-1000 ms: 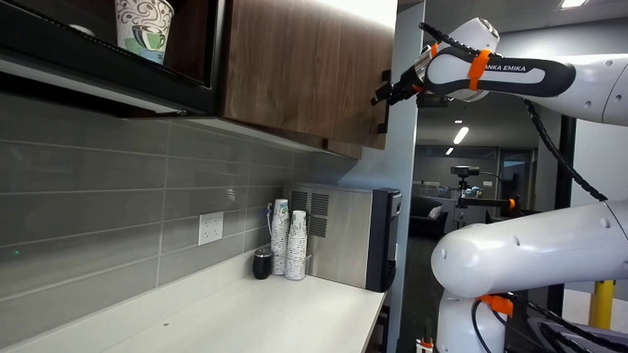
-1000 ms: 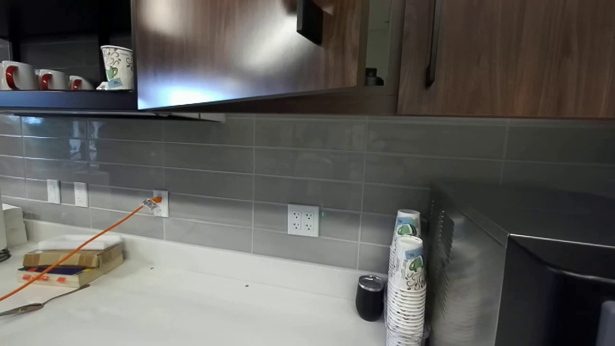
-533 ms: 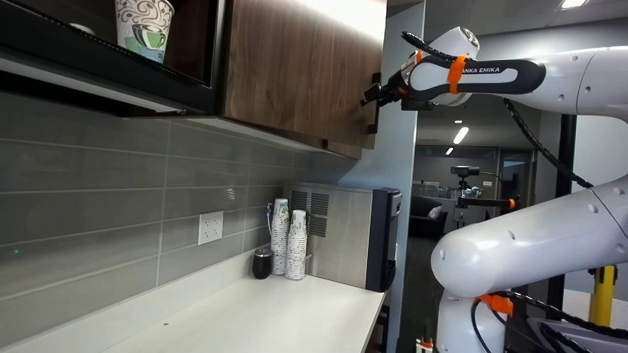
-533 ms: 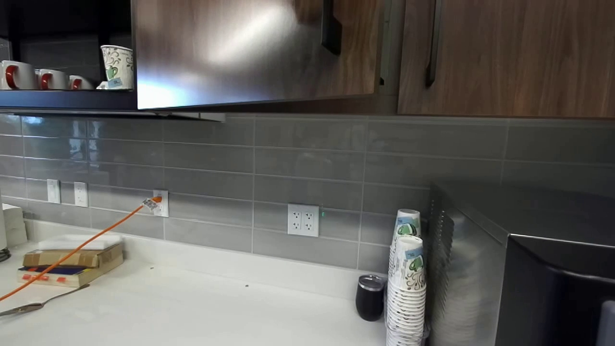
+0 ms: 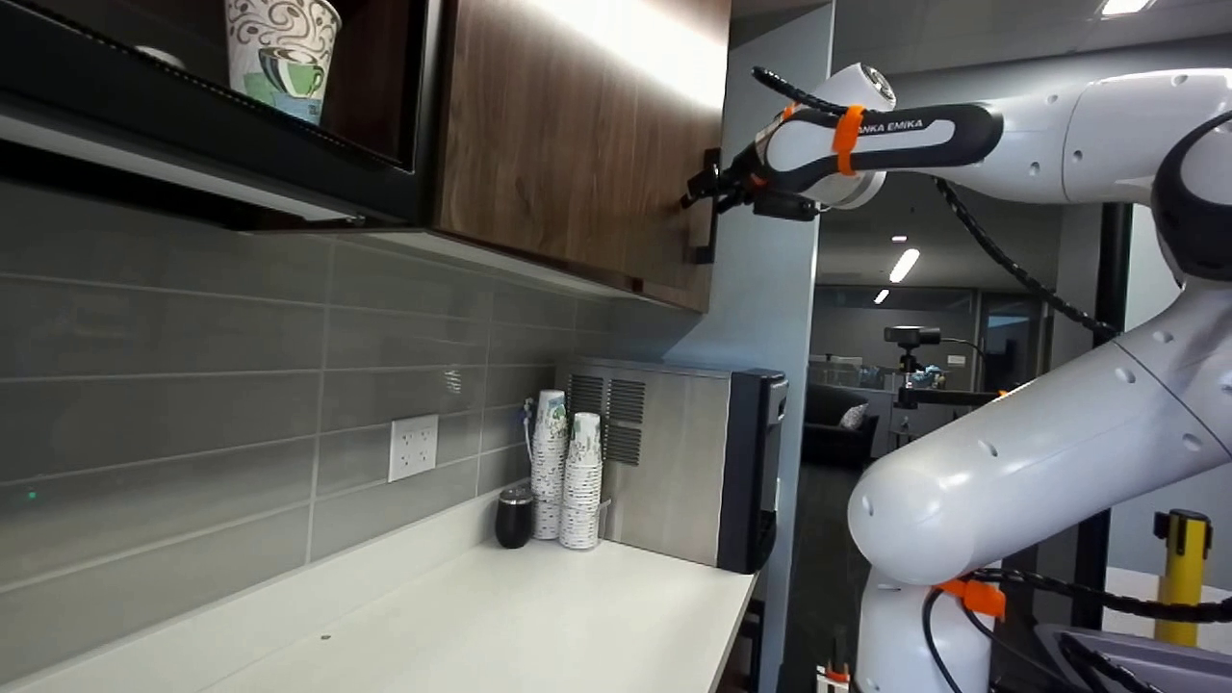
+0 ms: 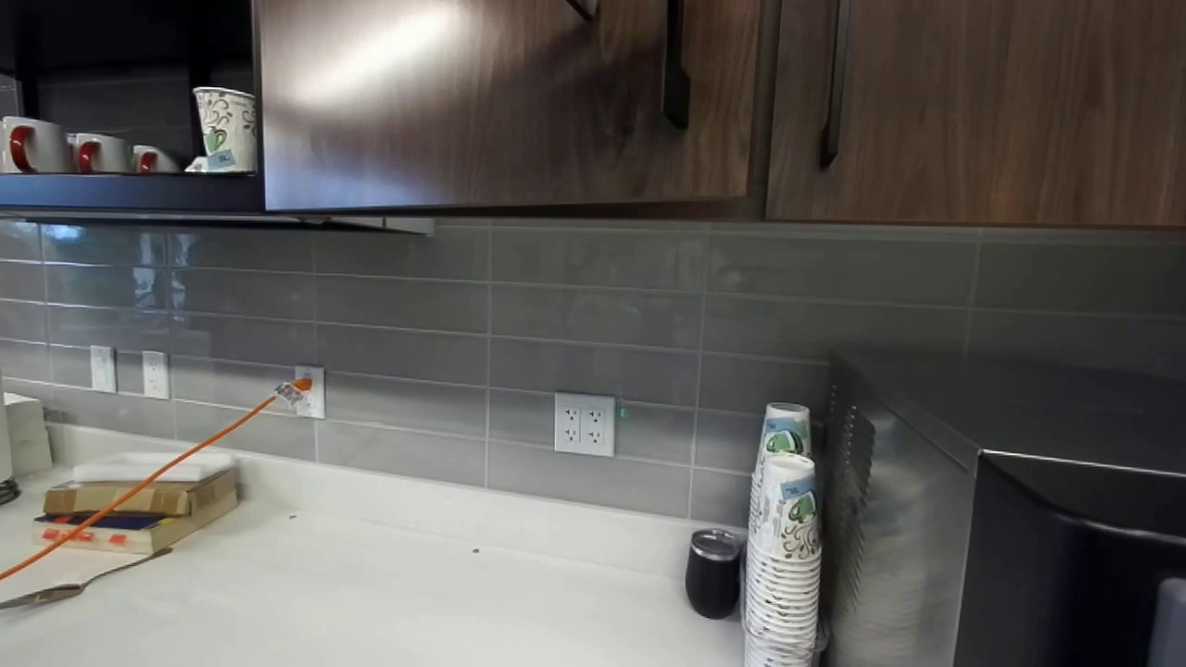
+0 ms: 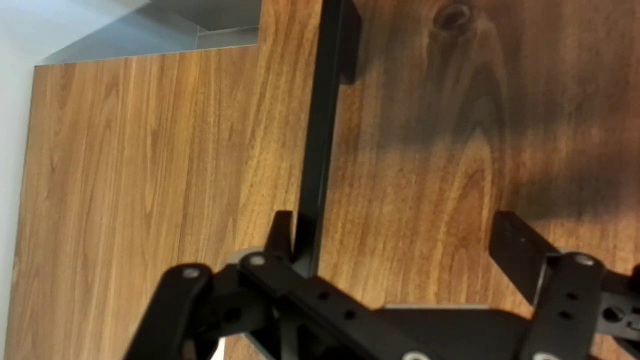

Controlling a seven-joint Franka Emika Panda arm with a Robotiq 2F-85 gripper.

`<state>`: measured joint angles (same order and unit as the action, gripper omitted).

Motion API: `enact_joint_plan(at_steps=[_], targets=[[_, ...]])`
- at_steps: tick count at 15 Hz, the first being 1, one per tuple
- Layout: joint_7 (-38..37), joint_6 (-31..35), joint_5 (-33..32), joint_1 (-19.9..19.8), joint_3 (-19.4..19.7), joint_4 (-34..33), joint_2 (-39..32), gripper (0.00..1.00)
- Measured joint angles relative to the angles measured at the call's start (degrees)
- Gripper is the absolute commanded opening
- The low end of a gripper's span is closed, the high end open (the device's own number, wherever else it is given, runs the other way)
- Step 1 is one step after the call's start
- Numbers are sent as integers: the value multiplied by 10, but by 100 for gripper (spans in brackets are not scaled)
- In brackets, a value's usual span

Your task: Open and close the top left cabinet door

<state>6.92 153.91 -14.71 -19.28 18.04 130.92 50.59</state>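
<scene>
Pincer (image 7: pixel 393 226) spread wide, we see the top left cabinet door (image 6: pixel 500 111) slightly ajar above the bench (image 6: pixel 398 593); one finger (image 7: pixel 279 234), unclenched beside the handle (image 7: pixel 321 135), could slip off if we drift sideways, or jam if we press askew.

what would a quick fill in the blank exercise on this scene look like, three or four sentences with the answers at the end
The top left cabinet door carries a bar handle whose colour is ____.
In the wrist view, the end effector, judged open or shut, is ____.
The cord plugged into a wall outlet is coloured ____.
The paper-cup stacks standing on the counter number ____.

Missing words: black; open; orange; two.
</scene>
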Motion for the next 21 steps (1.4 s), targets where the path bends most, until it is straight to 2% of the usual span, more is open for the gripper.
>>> enact_joint_plan(at_steps=[9, 16, 21], targets=[[4, 0, 72, 62, 25, -74, -87, 100], [14, 0, 143, 147, 36, -84, -92, 100], [14, -1, 156, 160, 29, -88, -98, 100]])
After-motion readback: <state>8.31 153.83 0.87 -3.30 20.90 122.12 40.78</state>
